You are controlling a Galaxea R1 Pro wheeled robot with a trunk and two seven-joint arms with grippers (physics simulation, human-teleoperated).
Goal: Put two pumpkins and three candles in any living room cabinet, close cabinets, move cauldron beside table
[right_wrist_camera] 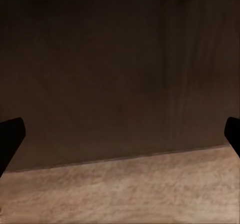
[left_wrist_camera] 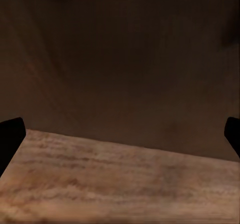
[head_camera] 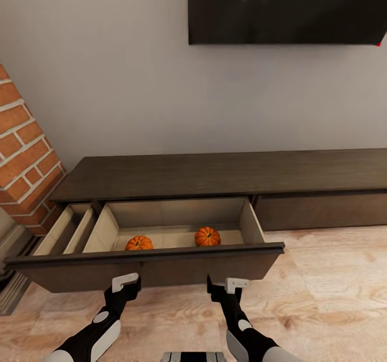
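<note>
The long dark-brown cabinet (head_camera: 226,171) stands against the wall with its wide left drawer (head_camera: 145,270) pulled out. Two orange pumpkins (head_camera: 139,243) (head_camera: 207,236) rest on the drawer's beige floor, behind its front panel. My left gripper (head_camera: 124,287) and right gripper (head_camera: 226,287) hover just in front of that panel, low over the wooden floor. Both wrist views look at the dark drawer front (left_wrist_camera: 120,59) (right_wrist_camera: 120,59), with the left gripper (left_wrist_camera: 120,139) and the right gripper (right_wrist_camera: 120,139) spread wide and empty. The candles and the cauldron are out of view.
A red brick column (head_camera: 24,152) rises at the left beside the cabinet. A narrow side compartment (head_camera: 64,230) stands open left of the drawer. A dark screen (head_camera: 285,7) hangs on the wall above. Light wooden floor (head_camera: 333,287) stretches to the right.
</note>
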